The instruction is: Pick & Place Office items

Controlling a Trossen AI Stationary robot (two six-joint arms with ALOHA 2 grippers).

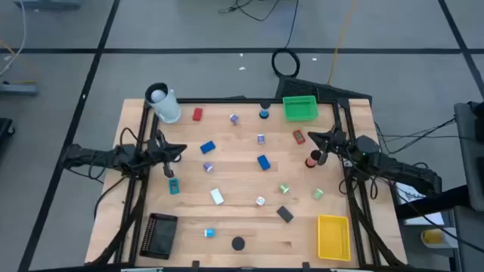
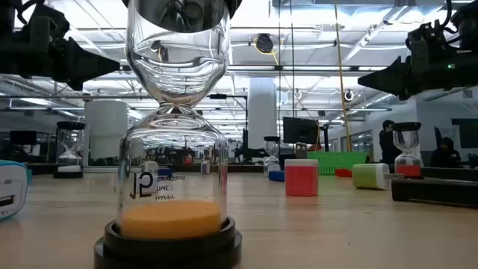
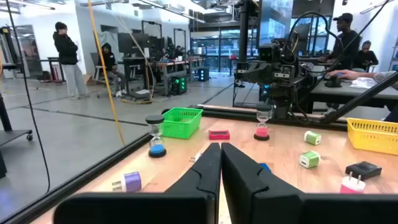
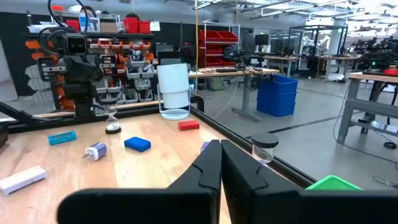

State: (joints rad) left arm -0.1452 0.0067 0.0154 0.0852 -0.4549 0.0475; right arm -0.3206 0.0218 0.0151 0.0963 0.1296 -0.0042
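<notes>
Small colourful office items [image 1: 262, 162] lie scattered on the wooden table [image 1: 242, 227], none sorted yet. Left gripper [image 1: 179, 150] and right gripper [image 1: 313, 137] hover at opposite edges, fingers together, holding nothing, seemingly waiting to begin.

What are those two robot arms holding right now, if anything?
Nothing. The left gripper and the right gripper both have their jaws shut on empty air, above the table, with the items lying loose below.
</notes>
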